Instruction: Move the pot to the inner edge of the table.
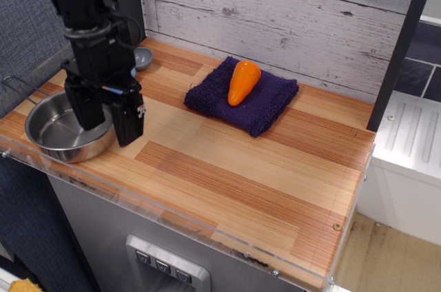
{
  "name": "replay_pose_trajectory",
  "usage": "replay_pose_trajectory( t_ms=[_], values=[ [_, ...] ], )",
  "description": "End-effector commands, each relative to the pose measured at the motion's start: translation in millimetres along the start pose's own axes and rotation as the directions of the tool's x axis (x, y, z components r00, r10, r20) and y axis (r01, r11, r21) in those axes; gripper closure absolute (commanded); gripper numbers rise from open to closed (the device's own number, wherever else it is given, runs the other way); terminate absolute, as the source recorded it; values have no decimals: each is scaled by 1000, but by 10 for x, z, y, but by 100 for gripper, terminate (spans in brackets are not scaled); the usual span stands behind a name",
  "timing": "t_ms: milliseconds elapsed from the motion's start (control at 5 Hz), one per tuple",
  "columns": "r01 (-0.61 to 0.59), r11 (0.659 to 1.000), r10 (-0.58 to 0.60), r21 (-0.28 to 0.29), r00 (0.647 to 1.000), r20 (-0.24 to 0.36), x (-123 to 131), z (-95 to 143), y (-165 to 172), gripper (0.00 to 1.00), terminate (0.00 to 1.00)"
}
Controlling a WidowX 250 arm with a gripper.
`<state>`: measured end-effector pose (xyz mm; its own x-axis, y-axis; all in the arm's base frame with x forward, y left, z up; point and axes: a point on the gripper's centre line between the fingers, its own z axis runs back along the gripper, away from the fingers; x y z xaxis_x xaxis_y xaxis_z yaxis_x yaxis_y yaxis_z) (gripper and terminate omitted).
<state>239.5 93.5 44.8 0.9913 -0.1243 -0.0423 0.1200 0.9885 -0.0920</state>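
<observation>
Observation.image shows the gripper [105, 117] spread open astride the near-right rim of the pot [67, 128] (wire handle pointing far-left)

— Where do we see the arm?
— At far left, reaching straight down, black gripper [107, 114] pointing downward.
— And its jaws?
— We see them parted, two dark fingers [128, 118] apart.

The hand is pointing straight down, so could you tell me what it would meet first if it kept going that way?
Probably the pot's right rim, which the open hand appears to straddle, though depth is unclear.
</observation>
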Motion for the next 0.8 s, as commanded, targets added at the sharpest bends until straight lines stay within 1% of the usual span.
replay_pose_trajectory(
  t_ms=[0,200,400,600],
  values=[
    [-17,996,20,90,999,-39,97,-173,-32,0,0],
    [-28,994,34,102,998,-60,111,-239,-37,0,0],
    [-22,994,29,107,998,-62,116,-250,-44,100,0],
    [-18,994,25,103,998,-62,90,-213,-19,100,0]
  ],
)
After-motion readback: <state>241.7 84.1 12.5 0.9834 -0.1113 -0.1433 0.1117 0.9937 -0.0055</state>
